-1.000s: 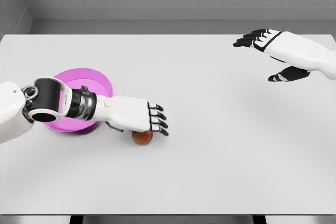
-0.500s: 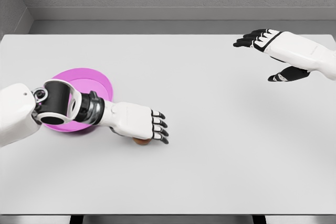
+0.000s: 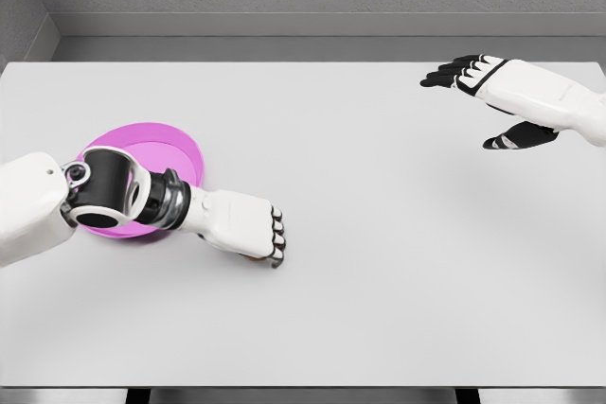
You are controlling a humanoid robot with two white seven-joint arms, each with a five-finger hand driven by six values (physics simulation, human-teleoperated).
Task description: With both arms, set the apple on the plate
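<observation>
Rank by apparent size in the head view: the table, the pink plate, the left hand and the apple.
1. Table.
2. Pink plate, partly hidden behind the left arm.
3. Left hand, which looks somewhat smaller than the plate.
4. Apple: only a sliver shows beneath the hand, so its full size is uncertain.

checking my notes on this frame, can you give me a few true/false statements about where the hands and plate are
1. The left hand is curled, knuckles up, low over the table. True.
2. The pink plate sits on the right half of the table. False: it is on the left side, partly behind the left forearm.
3. The right hand is grasping the plate. False: it is open and holds nothing, at the far right.
4. The apple lies in plain view on the plate. False: only a sliver of something shows under the left hand.
5. The two hands are far apart. True.
</observation>
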